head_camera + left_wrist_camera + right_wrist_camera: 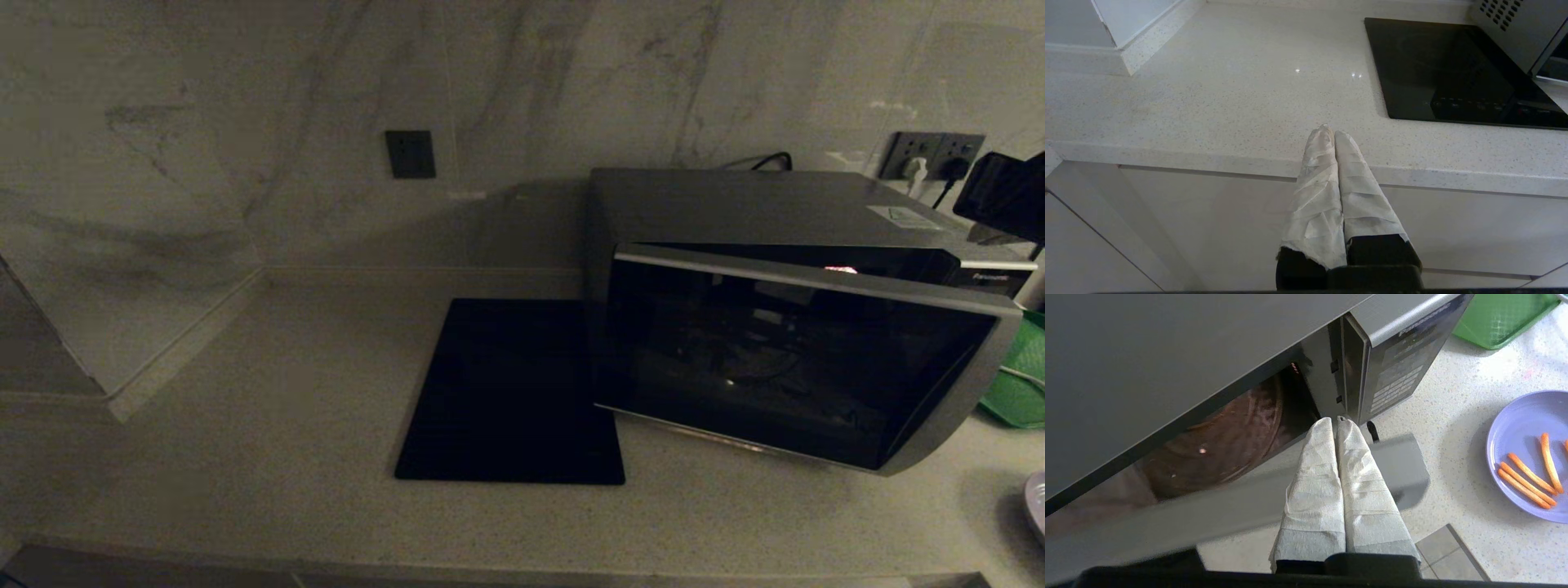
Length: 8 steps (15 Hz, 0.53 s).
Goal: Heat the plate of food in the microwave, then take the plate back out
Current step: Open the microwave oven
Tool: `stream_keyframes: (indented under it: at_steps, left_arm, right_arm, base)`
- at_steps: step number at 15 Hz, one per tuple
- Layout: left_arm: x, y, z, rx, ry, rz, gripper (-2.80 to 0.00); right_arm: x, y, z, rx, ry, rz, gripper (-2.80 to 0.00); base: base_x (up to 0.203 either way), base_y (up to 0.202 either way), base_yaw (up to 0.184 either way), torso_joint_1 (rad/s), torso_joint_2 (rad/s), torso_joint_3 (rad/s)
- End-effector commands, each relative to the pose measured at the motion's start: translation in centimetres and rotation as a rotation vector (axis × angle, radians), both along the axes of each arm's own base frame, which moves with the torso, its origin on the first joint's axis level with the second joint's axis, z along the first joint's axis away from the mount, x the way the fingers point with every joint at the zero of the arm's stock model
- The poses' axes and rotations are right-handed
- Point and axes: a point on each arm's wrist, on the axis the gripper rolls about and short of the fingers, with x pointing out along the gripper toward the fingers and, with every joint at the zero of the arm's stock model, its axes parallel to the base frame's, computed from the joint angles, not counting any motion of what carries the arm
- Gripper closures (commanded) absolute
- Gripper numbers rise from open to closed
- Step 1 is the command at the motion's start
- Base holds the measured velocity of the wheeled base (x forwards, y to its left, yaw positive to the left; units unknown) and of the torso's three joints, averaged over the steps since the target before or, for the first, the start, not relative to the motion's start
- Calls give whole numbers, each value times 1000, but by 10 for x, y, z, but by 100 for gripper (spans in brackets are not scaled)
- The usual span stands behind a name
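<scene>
Left gripper (1333, 132), tape-wrapped fingers pressed together, clenched on nothing, parked low centre of the left wrist view over the pale speckled stone countertop's (1216, 102) front edge; idle.

Right gripper (1336, 421), lower centre of the right wrist view, also clenched empty, tips just at the top edge of the side-hinged door by the latch side.

Small round lilac plate with orange fry-like sticks (1531, 453) sits on the counter at right edge of that view, well apart from the cavity; head view shows only its rim at lower right.

Large silver-grey boxy microwave with dark glass door (800, 359) stands centre-right in head view, door partly open. Flat black square slab (510, 392) lies just left of it; green tray (1020, 376) behind, right.

Risks, as judged:
- Door only partly open; closed fingers may slip off the rim, letting it swing back.
- Pushing hard could shove the microwave.
- A sweep toward the plate might clip the door corner or scatter the sticks.
</scene>
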Motion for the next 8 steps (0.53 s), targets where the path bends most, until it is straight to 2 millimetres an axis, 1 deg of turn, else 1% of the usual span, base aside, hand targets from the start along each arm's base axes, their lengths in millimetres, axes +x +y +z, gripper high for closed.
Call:
stream_keyframes:
  at_steps: [1, 4, 8]
  left_arm:
    - [0, 0, 0, -1, 0, 0, 0]
    - [0, 0, 0, -1, 1, 1, 0]
    - [0, 0, 0, -1, 0, 0, 0]
  right_arm:
    - [18, -1, -15, -2, 53, -8, 0]
    - [26, -3, -23, -1, 79, -17, 0]
    - [31, -8, -30, -1, 102, -32, 0]
  base:
    - [0, 0, 0, 0, 0, 0]
    - [0, 0, 0, 0, 0, 0]
    - [0, 0, 0, 0, 0, 0]
